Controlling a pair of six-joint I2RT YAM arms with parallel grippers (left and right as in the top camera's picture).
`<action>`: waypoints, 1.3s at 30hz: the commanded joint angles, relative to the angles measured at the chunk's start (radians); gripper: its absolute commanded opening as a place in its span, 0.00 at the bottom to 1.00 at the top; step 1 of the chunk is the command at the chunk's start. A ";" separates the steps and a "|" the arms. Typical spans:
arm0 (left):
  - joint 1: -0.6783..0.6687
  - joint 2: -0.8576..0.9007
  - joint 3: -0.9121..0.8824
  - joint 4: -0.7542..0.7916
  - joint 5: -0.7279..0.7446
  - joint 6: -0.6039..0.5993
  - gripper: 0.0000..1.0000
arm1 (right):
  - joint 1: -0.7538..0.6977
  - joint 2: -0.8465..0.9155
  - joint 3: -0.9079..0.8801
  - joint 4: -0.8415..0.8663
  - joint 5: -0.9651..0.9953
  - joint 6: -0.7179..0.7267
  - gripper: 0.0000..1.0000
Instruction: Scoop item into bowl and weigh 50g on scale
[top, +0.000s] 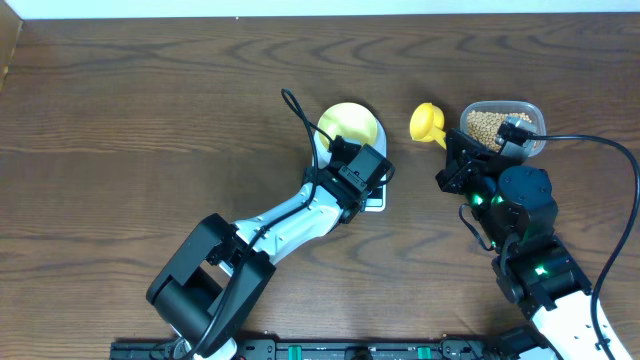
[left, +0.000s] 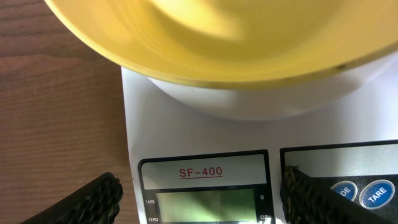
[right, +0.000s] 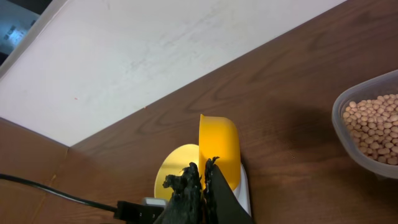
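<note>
Two left fingers (left: 93, 202) spread astride scale (left: 186, 124) edge below bowl (left: 217, 43); right fingers (right: 189, 186) pinching scoop (right: 219, 146) near tub (right: 339, 124).

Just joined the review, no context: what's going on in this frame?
Bean weighing, early stage. The right gripper is shut on the yellow scoop, holding it between the bowl and the clear tub of beans. The bowl sits on the scale, and no beans show in it. The left gripper is open at the scale's display end, holding nothing.
</note>
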 joint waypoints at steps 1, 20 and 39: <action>0.005 0.016 -0.015 -0.006 -0.006 -0.005 0.84 | -0.007 -0.012 0.017 0.000 0.013 0.002 0.01; -0.032 0.016 -0.015 -0.006 -0.007 -0.004 0.83 | -0.007 -0.012 0.017 0.000 0.013 0.002 0.01; -0.030 0.016 -0.015 -0.006 -0.044 -0.005 0.84 | -0.007 -0.012 0.017 0.000 0.013 0.002 0.01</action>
